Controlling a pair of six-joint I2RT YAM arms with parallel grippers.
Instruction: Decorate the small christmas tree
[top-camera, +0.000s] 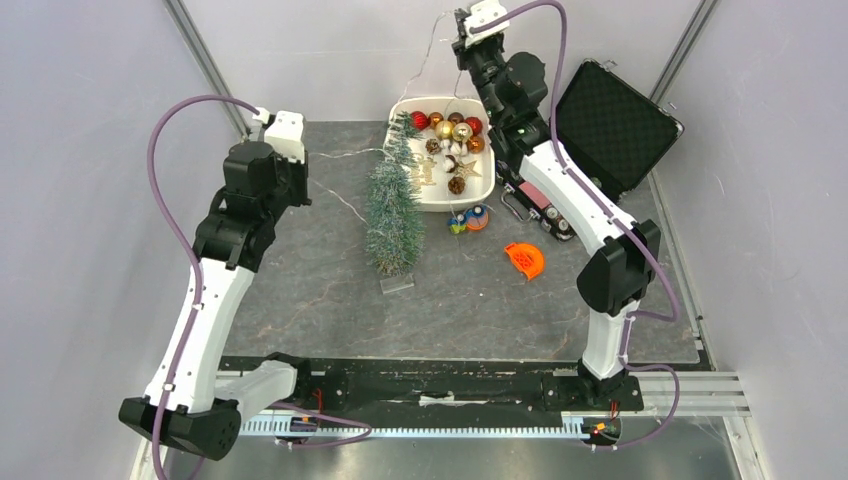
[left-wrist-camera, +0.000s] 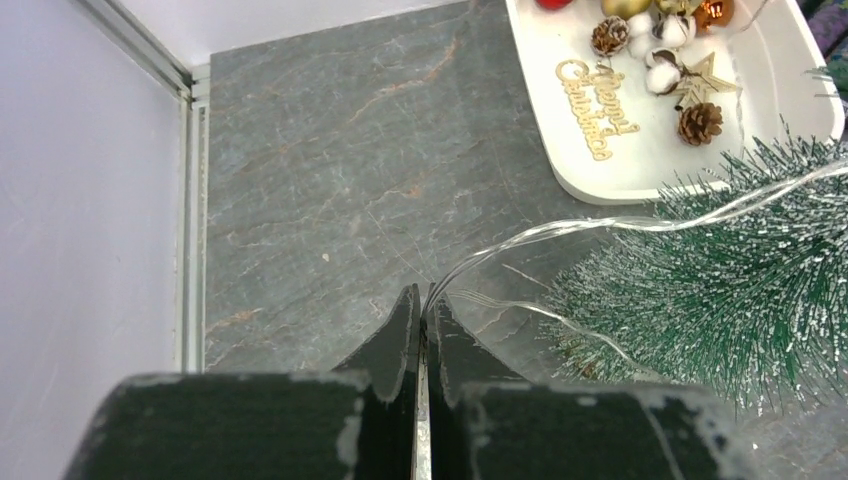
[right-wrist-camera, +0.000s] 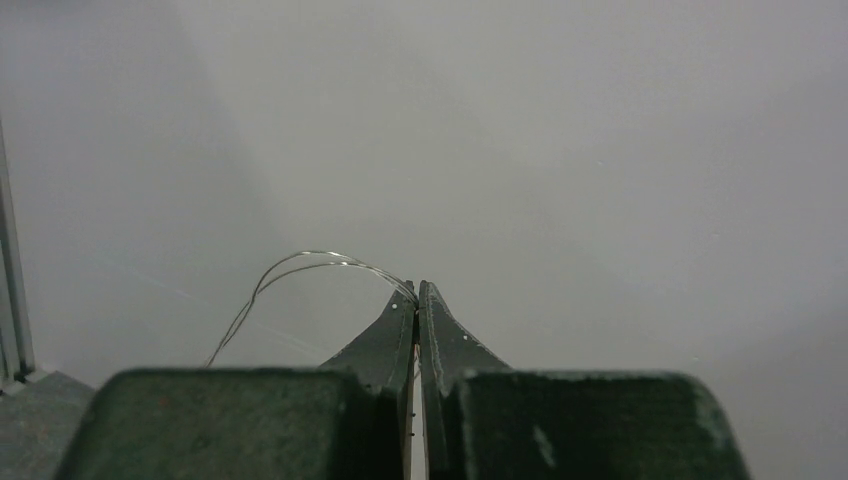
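Observation:
The small christmas tree (top-camera: 393, 205), frosted green on a clear square base, stands upright mid-table; its branches (left-wrist-camera: 740, 290) fill the right of the left wrist view. A thin silvery wire string (left-wrist-camera: 600, 225) runs from the tree to my left gripper (left-wrist-camera: 422, 300), which is shut on it well above the table to the tree's left (top-camera: 303, 172). My right gripper (right-wrist-camera: 416, 290) is shut on another stretch of the wire (right-wrist-camera: 300, 262), held high against the back wall (top-camera: 463, 40). The wire hangs down from there toward the tray.
A white tray (top-camera: 430, 205) behind the tree holds red and gold balls, pine cones, a star and a gold "Merry Christmas" sign (left-wrist-camera: 598, 110). An open black case (top-camera: 615, 125) sits at the back right, an orange piece (top-camera: 525, 260) and small coloured items (top-camera: 470, 218) in front.

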